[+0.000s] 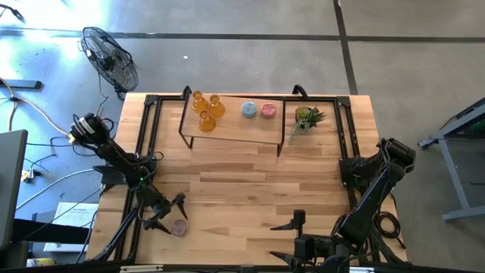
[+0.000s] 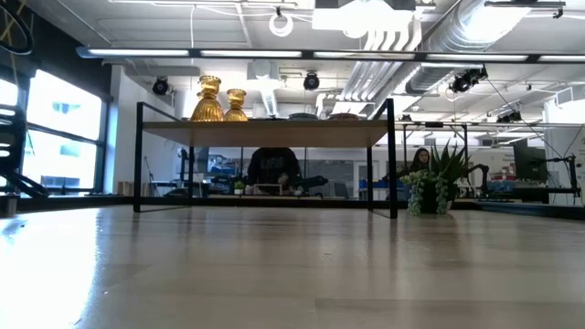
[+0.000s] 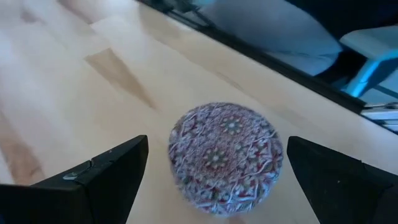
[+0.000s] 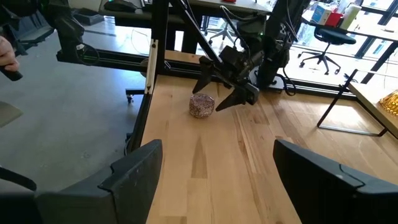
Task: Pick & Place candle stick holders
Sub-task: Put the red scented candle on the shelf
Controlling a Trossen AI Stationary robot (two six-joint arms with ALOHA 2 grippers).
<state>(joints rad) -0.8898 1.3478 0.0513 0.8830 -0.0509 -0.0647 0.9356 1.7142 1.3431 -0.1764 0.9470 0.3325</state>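
left gripper (image 1: 168,214) low over the table's near-left corner, fingers spread wide, one to each side of the mauve holder (image 1: 179,227); holder sits on the wood between them, nothing pinched, clear gaps on both sides in the left wrist view; reads as either lined up for a grab or just let go, cannot tell which from this; the straddle makes sense either way, since jaws that wide clear the squat round body without knocking it; other five holders are up on the small black-framed shelf (image 1: 227,133) at the far side: three amber holders (image 1: 206,111) bunched at its left end, blue-grey holder (image 1: 248,109) and pink holder (image 1: 268,110) side by side toward the right, so the shelf looks like the grouping spot, ambers together and round ones together, with room left beside the pink; potted plant (image 1: 308,117) stands on the table just off the shelf's right end, not part of the job; right gripper (image 1: 297,221) parked near the table's front edge, right of centre, fingers well apart and empty, pointed across at the mauve holder, kept well away from the left arm's working spot; table (image 1: 250,182) otherwise bare wood between the arms and shelf; low view shows only the ambers clearly on the shelf top
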